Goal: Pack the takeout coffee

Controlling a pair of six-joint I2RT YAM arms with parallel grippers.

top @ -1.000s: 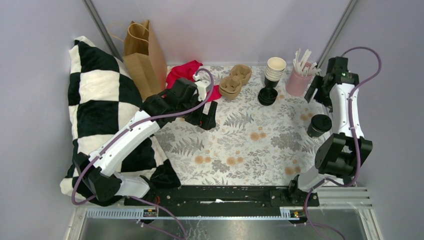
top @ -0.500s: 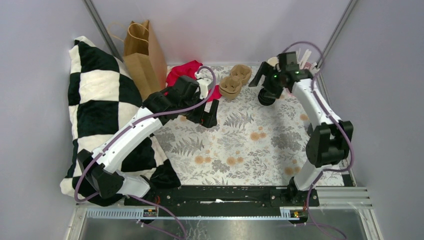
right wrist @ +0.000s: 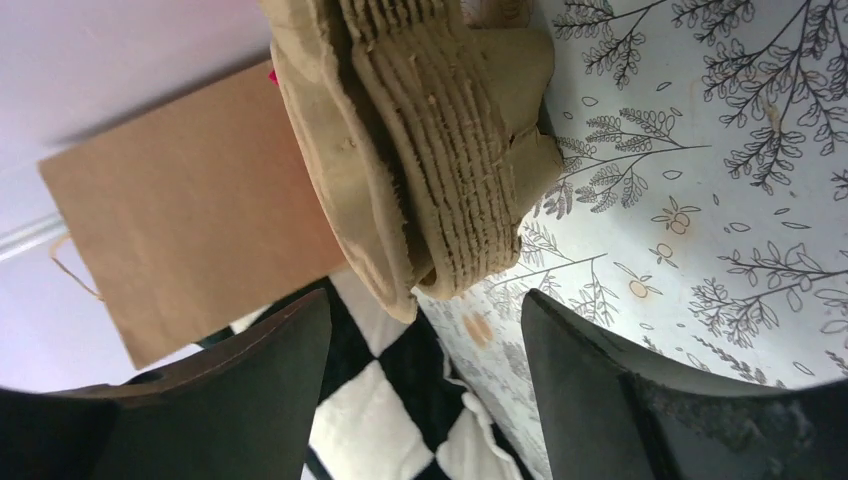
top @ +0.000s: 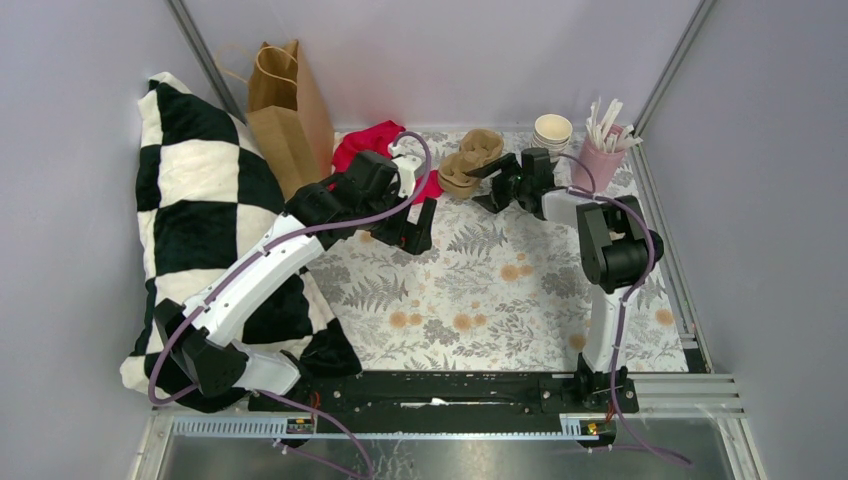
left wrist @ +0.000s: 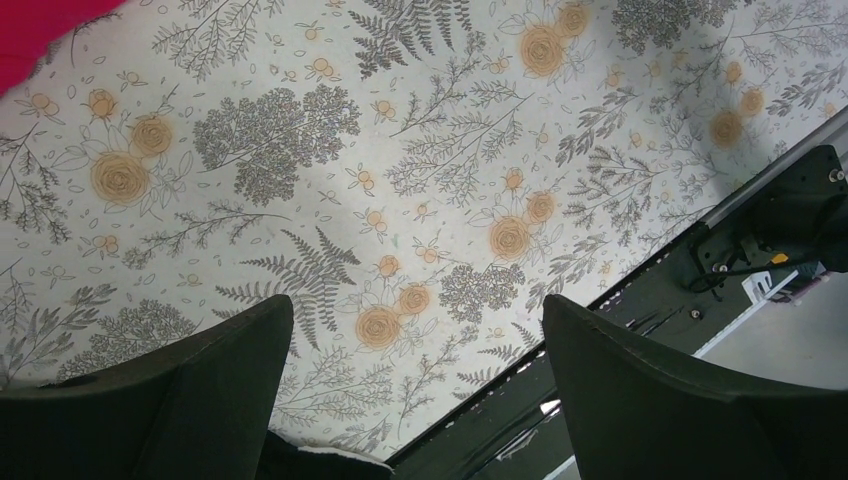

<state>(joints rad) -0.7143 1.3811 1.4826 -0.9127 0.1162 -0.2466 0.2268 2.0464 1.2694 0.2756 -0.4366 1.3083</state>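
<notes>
Clutter along far edge: 1 bag [top: 285,110], 1 red cloth [top: 362,145], 1 stack of carriers [top: 470,160], 1 cup stack [top: 552,130], 1 pink cup [top: 598,162] of white sticks. At left, 1 checked pillow [top: 190,190], just beside bag. Right gripper [top: 488,187] low over tablecloth [top: 480,290], jaws spread, empty, pointed at carriers just ahead, with bag and pillow beyond. Left gripper [top: 412,232] above tablecloth near red cloth, jaws likewise spread wide, empty. Right arm folded across right side of tablecloth, blocking view there. Coffee cup mostly hidden behind right arm's elbow, black lid just peeking out.
</notes>
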